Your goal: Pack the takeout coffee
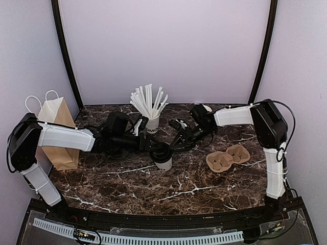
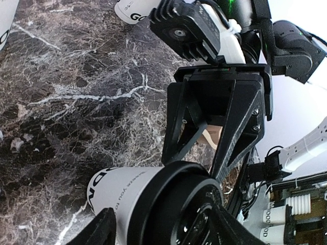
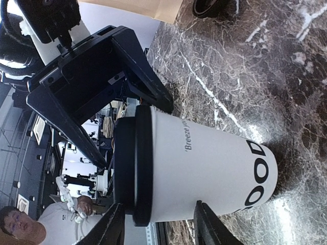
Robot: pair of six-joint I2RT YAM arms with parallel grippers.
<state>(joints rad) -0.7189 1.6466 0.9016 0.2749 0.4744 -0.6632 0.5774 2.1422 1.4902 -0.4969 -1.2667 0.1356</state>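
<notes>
The takeout coffee (image 1: 163,161), a white cup with dark lettering and a black lid (image 1: 161,151), stands upright on the marble table. My left gripper (image 1: 153,146) reaches it from the left. In the left wrist view its open fingers (image 2: 99,230) stand on either side of the lid (image 2: 189,209), and the cup side (image 2: 117,194) shows between them. My right gripper (image 1: 177,143) faces it from the right. Its fingers (image 3: 113,227) are open and empty, with the cup (image 3: 204,168) just beyond the fingertips.
A white cup full of straws (image 1: 152,121) stands just behind the coffee. A brown paper bag (image 1: 60,133) stands at the far left behind the left arm. A cardboard cup carrier (image 1: 228,157) lies to the right of the coffee.
</notes>
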